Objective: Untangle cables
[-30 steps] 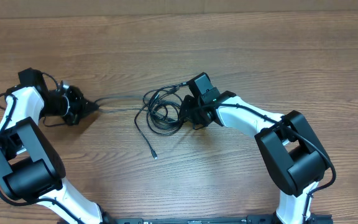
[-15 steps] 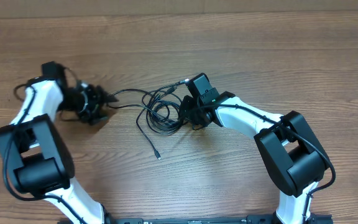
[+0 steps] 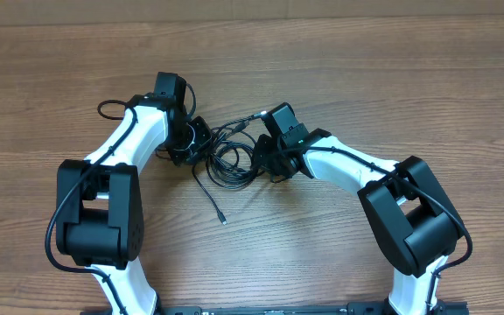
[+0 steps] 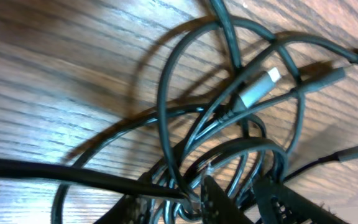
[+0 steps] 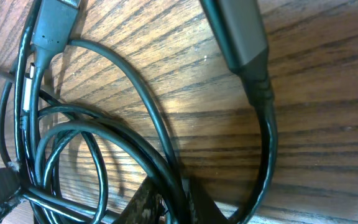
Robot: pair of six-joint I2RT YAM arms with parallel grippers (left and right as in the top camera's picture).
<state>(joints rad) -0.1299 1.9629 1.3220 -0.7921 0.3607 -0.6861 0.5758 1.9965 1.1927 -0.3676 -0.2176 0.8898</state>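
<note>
The job looks early to midway. The cables lie in one knotted heap in the middle of the desk, with both arms crowded onto it.

The right tool sits at the heap's right edge. In its wrist view a strand runs down between its fingers, and I judge it pinched there, narrow. The left tool is pressed in at the left edge. Loops pass around its tips, and I cannot tell whether it grips anything or stands wide.

The next move, I'd say, calls for one side to anchor the heap while the other draws a single strand out sideways, slowly, so the loops don't cinch.

The cords are thin, black and glossy, looped over and through each other. A silver-tipped plug is caught inside the loops. One free tail trails out towards the near side.
</note>
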